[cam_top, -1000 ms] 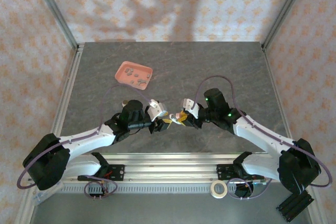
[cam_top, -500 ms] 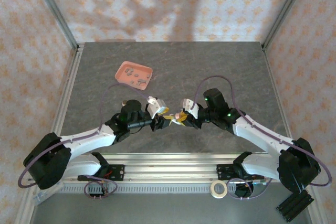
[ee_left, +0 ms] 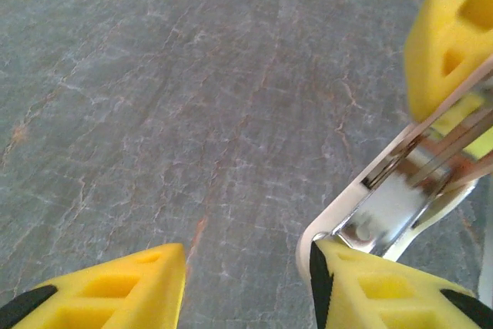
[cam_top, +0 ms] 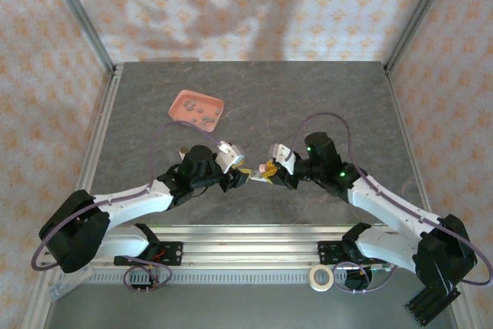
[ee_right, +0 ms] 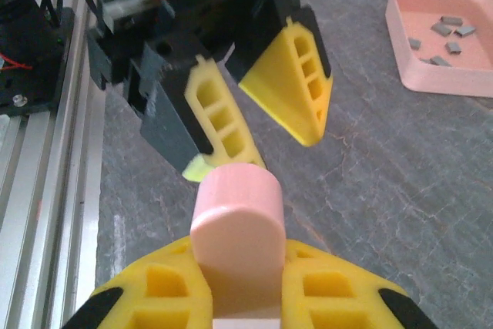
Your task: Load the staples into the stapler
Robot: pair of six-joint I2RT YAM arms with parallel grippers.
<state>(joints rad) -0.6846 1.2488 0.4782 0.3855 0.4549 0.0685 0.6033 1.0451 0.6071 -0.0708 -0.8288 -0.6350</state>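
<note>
Near the table's (cam_top: 323,98) near edge, the right gripper (ee_right: 240,287) clamps the stapler (ee_right: 235,217); the left gripper (ee_right: 281,152) is half open, holding nothing.

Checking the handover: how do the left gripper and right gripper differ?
The right gripper is shut on the stapler; the left gripper stands open, gripping nothing. The right gripper reaches in from the right, the left gripper from the left. Both have yellow fingers above the grey table.
</note>
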